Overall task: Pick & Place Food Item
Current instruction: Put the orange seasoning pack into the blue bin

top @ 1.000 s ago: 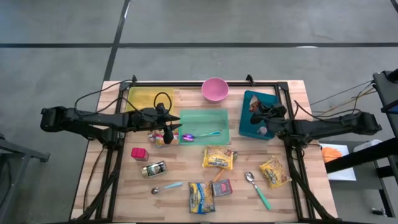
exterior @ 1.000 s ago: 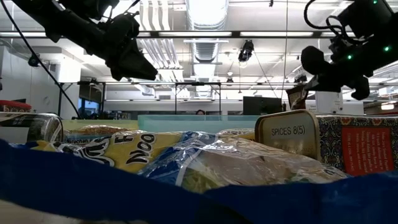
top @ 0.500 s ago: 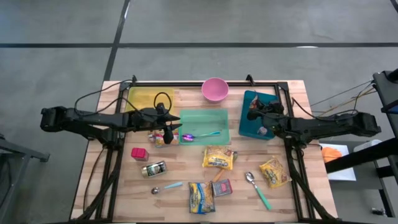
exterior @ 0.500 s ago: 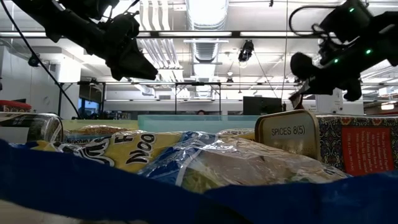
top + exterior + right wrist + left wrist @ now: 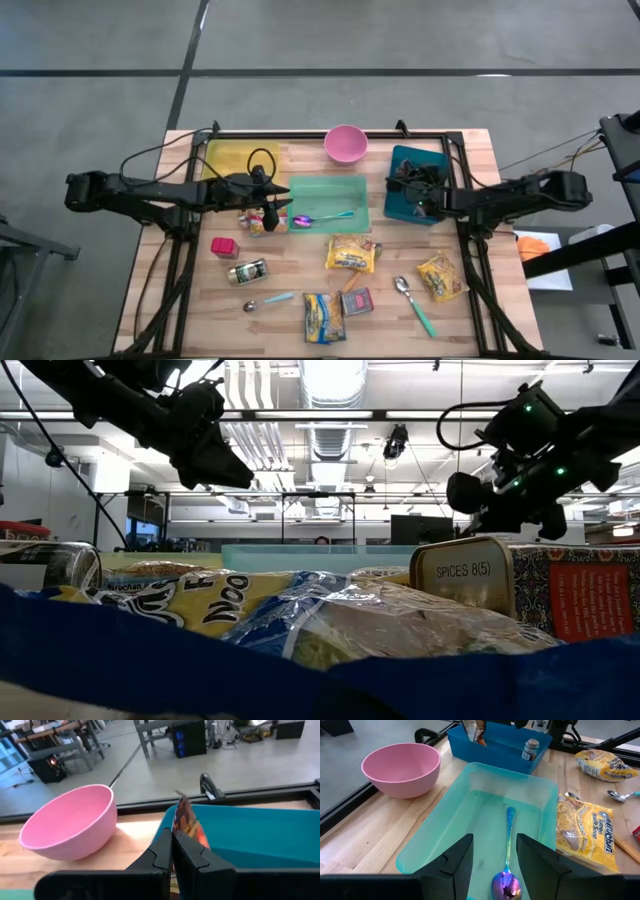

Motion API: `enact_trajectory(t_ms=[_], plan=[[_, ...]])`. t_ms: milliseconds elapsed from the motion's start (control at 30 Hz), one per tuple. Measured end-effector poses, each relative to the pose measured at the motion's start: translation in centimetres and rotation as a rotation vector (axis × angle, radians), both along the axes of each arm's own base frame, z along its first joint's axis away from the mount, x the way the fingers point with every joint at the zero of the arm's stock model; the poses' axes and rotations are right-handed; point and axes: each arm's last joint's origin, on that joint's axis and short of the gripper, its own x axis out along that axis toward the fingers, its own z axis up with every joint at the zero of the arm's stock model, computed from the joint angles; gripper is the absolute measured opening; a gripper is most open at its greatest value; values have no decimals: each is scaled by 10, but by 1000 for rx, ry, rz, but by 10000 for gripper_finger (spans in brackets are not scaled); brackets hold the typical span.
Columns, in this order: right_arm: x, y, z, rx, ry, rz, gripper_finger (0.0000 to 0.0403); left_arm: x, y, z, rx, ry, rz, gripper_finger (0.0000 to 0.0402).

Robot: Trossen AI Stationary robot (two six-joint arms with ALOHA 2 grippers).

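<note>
The right pincer (image 5: 173,851) has lowered a little over the blue bin (image 5: 260,832), clamping a thin, crinkled orange-brown packet (image 5: 186,824).

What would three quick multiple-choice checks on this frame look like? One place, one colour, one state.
1. Where is the shiny spoon with the blue handle?
A. in the pink bowl
B. in the green tray
C. in the blue bin

2. What colour is the bowl at the table's far edge?
A. pink
B. yellow
C. white

3. How is the right gripper?
A. wide open over the bowl
B. shut on nothing
C. shut on a food packet

Key: B, the spoon lies inside the green tray. A, the bowl is pink. C, the right gripper pinches a food packet at the blue bin.
</note>
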Motion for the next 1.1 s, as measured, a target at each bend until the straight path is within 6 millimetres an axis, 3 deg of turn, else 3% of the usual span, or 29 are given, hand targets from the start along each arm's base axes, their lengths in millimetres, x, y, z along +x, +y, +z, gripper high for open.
enact_trajectory(t_ms=[1100], plan=[[10, -5, -14, -84, 70, -76, 8, 0, 0, 0, 0, 1, 0, 159]])
